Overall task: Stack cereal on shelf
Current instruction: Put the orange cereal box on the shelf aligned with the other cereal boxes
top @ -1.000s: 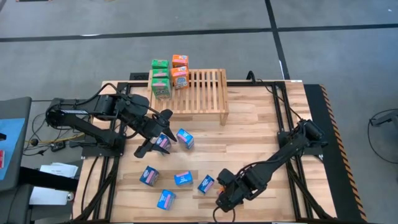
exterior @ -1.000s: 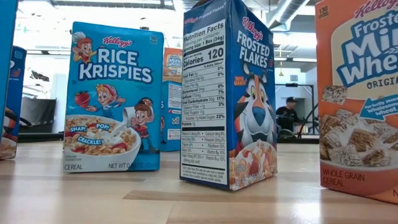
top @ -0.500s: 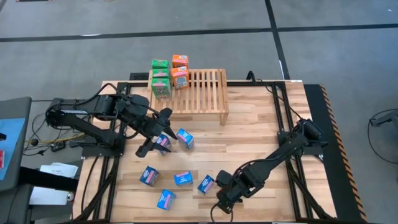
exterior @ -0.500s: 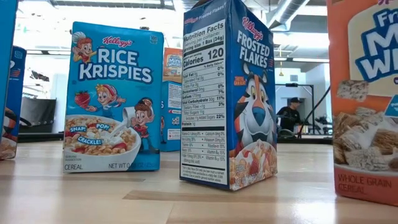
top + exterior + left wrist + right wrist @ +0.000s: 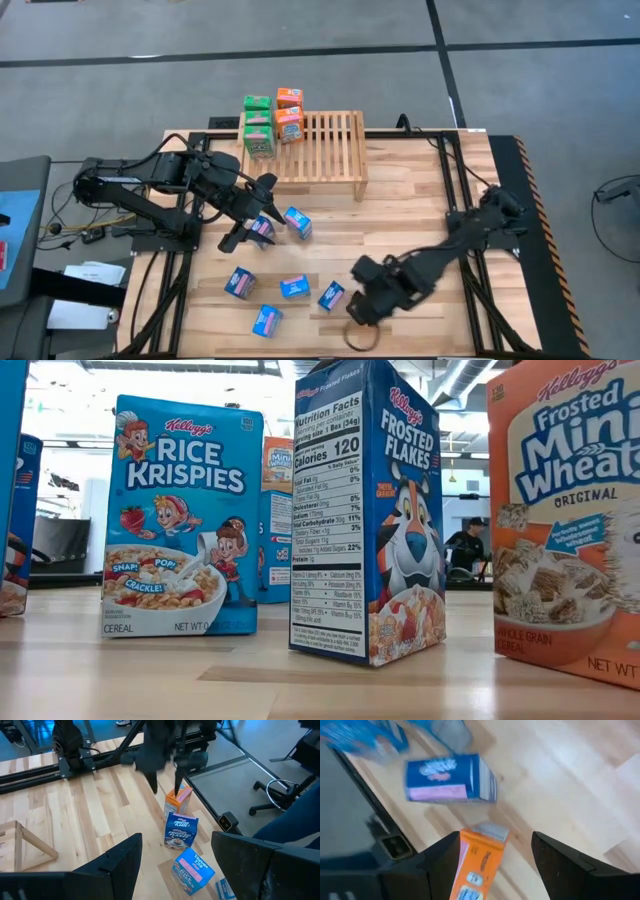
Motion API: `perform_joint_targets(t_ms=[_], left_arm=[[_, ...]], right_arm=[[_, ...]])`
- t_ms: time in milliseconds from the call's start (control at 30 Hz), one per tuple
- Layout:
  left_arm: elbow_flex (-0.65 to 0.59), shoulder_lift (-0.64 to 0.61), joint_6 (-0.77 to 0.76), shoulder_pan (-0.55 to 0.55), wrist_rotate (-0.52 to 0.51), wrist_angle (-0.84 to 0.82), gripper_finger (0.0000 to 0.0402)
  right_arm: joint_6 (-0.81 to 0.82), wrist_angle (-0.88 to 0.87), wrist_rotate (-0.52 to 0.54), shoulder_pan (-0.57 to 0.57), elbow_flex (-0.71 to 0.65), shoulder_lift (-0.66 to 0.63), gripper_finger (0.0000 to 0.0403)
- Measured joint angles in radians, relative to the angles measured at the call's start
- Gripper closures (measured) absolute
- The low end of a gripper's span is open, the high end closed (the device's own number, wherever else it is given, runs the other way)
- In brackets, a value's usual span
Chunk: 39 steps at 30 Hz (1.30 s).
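Note:
The shelf (image 5: 322, 147) stands at the table's far edge, with green and orange cereal boxes (image 5: 272, 122) on its left end. Several blue boxes (image 5: 293, 287) lie on the table, and the low view shows two standing upright (image 5: 180, 520) (image 5: 370, 510). An orange box (image 5: 178, 802) (image 5: 565, 530) stands near the front edge. My right gripper (image 5: 166, 787) (image 5: 495, 840) is open and comes down over its top. My left gripper (image 5: 250, 213) hangs open above the blue boxes at left and holds nothing. My right gripper comes from above, slanting down, with the orange box below its fingertips. The box's side (image 5: 464, 854) is partly hidden by one finger (image 5: 442, 865). A gap shows between the box and the other finger (image 5: 555, 865). The box stands roughly upright; whether its base is on the table I cannot tell.
Bare wood lies at the table's middle and right (image 5: 420, 200). Black frame rails (image 5: 455, 170) run along both sides. A Frosted Flakes box (image 5: 181, 830) and an upright blue box (image 5: 192, 870) sit close to the orange one. A person stands far back in the room (image 5: 465, 545).
My right gripper has risen a little, tipped, and drawn slightly toward the table's far edge. In the low view the orange box first shifted right, then came back left, and it has turned about, showing more of its printed front.

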Motion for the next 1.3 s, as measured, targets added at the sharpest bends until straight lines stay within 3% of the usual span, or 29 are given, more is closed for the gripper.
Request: perform_joint_targets(t_ms=[133, 267, 500, 767, 900, 1100, 1300], left_arm=[[0.0, 0.0, 0.0, 0.001, -0.018, 0.0, 0.0173], [0.0, 0.0, -0.002, 0.001, -0.043, 0.0, 0.0173], [0.0, 0.0, -0.03, 0.001, -0.054, 0.0, 0.0173], [-0.001, 0.0, -0.036, 0.001, -0.082, 0.0, 0.0173], [-0.001, 0.0, -0.034, 0.001, -0.087, 0.0, 0.0173], [-0.001, 0.0, -0.026, 0.001, -0.105, 0.0, 0.0173], [-0.001, 0.0, -0.025, 0.001, -0.105, 0.0, 0.0173]], right_arm=[[0.128, -0.063, 0.138, 0.083, 0.003, -0.05, 0.0133], [0.307, -0.033, 0.212, 0.185, 0.002, -0.008, 0.0133], [0.477, 0.039, 0.218, 0.294, 0.018, 0.152, 0.0133], [0.561, 0.05, 0.222, 0.304, 0.084, 0.338, 0.0133], [0.597, 0.039, 0.278, 0.287, 0.134, 0.421, 0.0133], [0.71, -0.012, 0.379, 0.261, 0.163, 0.484, 0.0133], [0.817, -0.209, 0.404, 0.263, 0.165, 0.481, 0.0133]])
